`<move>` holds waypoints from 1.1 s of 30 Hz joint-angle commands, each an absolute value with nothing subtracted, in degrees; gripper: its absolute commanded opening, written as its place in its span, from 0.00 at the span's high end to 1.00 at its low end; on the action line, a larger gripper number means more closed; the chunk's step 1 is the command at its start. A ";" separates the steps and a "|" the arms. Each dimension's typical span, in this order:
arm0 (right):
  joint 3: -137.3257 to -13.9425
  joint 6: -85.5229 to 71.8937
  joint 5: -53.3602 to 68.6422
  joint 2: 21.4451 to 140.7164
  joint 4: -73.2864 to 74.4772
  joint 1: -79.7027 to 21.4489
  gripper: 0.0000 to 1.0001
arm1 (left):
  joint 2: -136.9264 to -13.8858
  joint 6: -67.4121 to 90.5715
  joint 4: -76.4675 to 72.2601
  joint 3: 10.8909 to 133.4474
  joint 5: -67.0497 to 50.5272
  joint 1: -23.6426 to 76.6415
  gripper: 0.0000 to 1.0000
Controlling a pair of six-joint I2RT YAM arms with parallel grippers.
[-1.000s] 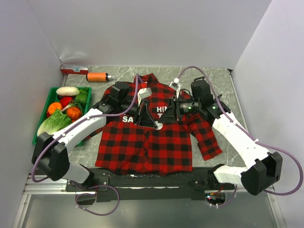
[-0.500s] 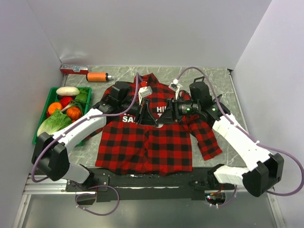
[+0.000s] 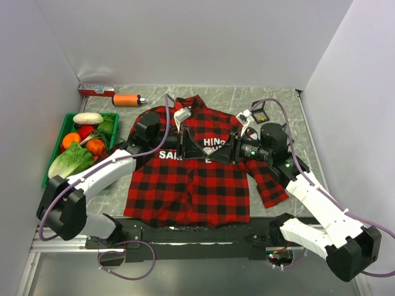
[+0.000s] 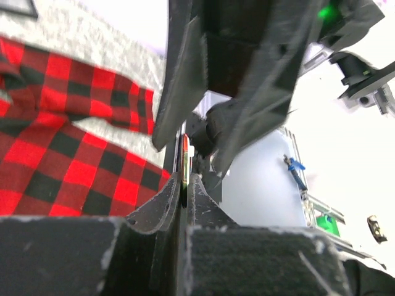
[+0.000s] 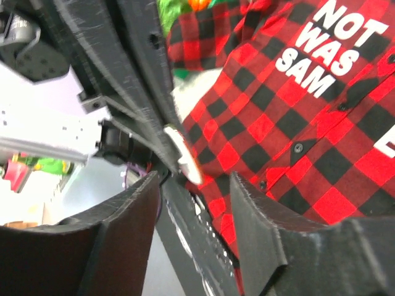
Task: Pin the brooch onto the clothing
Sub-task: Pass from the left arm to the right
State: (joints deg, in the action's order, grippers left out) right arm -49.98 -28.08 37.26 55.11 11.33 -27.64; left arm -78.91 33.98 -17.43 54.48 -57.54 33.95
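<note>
As the right tool (image 5: 194, 185) closes to take it, the left tool (image 4: 184, 185) alone pinches the brooch (image 5: 182, 157): handover looks under way.

The red-and-black plaid shirt (image 5: 271, 123) carries white block letters, and the right wrist view reads "NOT", "WAS" and "SAM" on its chest.

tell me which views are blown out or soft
Top external: evenly lit and sharp, plaid of the shirt crisp. Left wrist: background at right blown out white, the left fingers dark and soft. Right wrist: shirt lettering crisp, the right fingers blurred, lower-left background washed out.
</note>
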 commanded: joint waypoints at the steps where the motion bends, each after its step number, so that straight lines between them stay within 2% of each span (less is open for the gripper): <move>1: -51.15 -28.39 34.28 53.61 7.46 -27.25 0.49 | -75.41 38.05 -25.92 53.97 -57.04 33.84 0.93; 7: -50.45 -28.12 34.71 52.56 6.07 -27.33 0.59 | -75.94 40.25 -28.56 53.53 -58.45 33.84 0.93; 20: -49.48 -29.44 39.90 53.17 0.27 -27.33 0.67 | -77.34 44.21 -33.49 52.56 -60.56 33.75 0.92; 23: -49.39 -29.71 40.69 53.09 -1.13 -27.33 0.74 | -77.78 44.12 -33.05 52.73 -60.64 33.84 0.90; 24: -49.39 -29.88 40.95 53.00 -1.58 -27.25 0.85 | -77.96 43.77 -32.79 52.82 -60.64 33.84 0.90; 25: -49.39 -30.06 41.48 53.09 -2.28 -27.25 0.90 | -78.05 43.86 -32.70 52.91 -60.64 33.84 0.90; 27: -50.00 -30.06 43.84 53.70 -2.72 -27.33 1.00 | -78.22 44.03 -32.70 52.91 -60.91 33.92 0.87; 28: -50.44 -29.71 44.55 54.22 -2.46 -27.33 1.00 | -78.22 44.03 -32.52 53.26 -61.26 33.84 0.86; 31: -53.43 -27.79 45.97 55.89 2.52 -27.33 1.00 | -78.14 43.07 -30.94 54.22 -62.75 33.84 0.59; 32: -54.66 -26.47 45.88 56.33 7.51 -27.16 1.00 | -77.70 42.20 -30.07 54.58 -62.93 33.58 0.43; 33: -57.54 -25.06 46.14 57.29 10.69 -27.16 1.00 | -77.26 39.14 -28.67 54.93 -62.84 33.40 0.38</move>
